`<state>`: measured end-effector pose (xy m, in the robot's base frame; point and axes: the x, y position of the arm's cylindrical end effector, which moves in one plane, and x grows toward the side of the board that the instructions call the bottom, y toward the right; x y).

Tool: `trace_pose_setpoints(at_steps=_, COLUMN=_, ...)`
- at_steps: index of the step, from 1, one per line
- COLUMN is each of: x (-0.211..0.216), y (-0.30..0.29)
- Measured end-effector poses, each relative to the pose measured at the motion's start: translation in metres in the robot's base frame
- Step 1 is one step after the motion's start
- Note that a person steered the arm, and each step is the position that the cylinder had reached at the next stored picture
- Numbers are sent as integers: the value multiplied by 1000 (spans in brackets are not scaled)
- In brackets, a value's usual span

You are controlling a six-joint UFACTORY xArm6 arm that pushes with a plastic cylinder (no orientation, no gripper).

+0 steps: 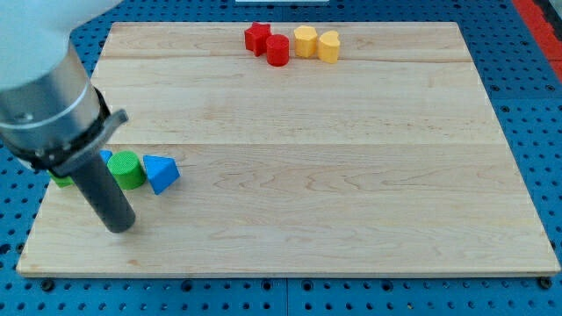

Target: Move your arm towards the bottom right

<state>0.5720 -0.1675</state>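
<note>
My tip [120, 226] rests on the wooden board [351, 175] near its bottom left corner, just below and left of the green cylinder [128, 169]. A blue triangular block [161, 172] touches the green cylinder on its right. A sliver of another blue block [106, 156] and of another green block [61, 182] show behind the rod, mostly hidden. At the view's top stand a red star block [256, 37], a red cylinder [277, 50], a yellow block [305, 40] and a second yellow block [328, 46], close together.
The arm's grey body [44, 96] covers the view's upper left corner. A blue perforated table [527, 105] surrounds the board.
</note>
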Motion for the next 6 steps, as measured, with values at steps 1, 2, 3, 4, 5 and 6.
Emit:
trace_pose_setpoints(at_steps=1, x=6, y=97)
trace_pose_setpoints(at_steps=2, x=6, y=167)
trace_pose_setpoints(at_steps=3, x=6, y=196)
trace_pose_setpoints(at_steps=4, x=6, y=215)
trace_pose_setpoints(at_steps=5, x=6, y=231)
trace_pose_setpoints(at_steps=6, x=6, y=244)
